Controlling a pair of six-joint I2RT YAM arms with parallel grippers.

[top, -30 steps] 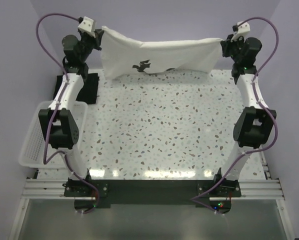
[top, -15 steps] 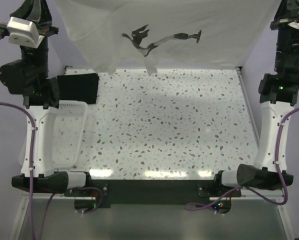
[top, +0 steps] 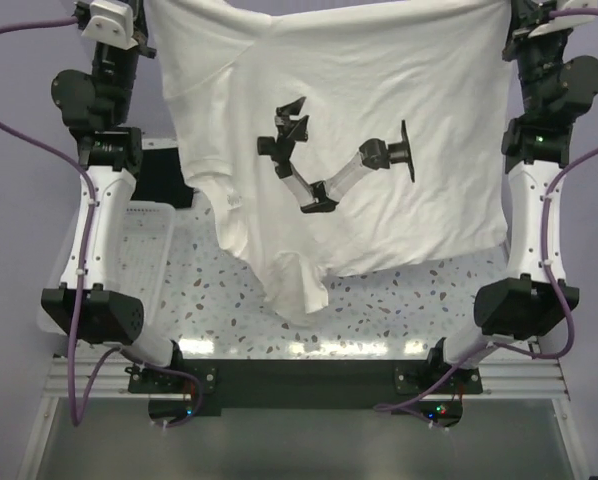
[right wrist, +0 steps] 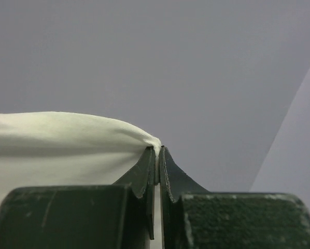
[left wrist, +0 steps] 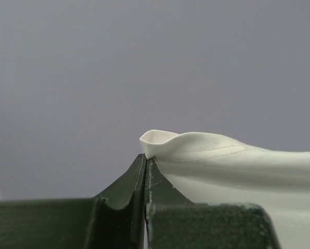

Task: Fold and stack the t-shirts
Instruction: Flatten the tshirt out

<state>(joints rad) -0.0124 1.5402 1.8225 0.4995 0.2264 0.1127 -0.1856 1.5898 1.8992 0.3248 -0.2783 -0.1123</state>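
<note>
Hanging t-shirt (top: pixel 399 90), probably its hem, pinched between fingers (left wrist: pixel 124 189).

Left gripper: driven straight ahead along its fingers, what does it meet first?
The left gripper is shut on the hem of the cream shirt, so that cloth comes first. Past it only plain wall shows; distance unclear.

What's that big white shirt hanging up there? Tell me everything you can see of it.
The cream t-shirt is soft thin cloth with a black robot-arm print. It hangs spread wide over the speckled table, top corners pinched by the left gripper and right gripper, both shut. A wrinkled sleeve droops lowest.
</note>
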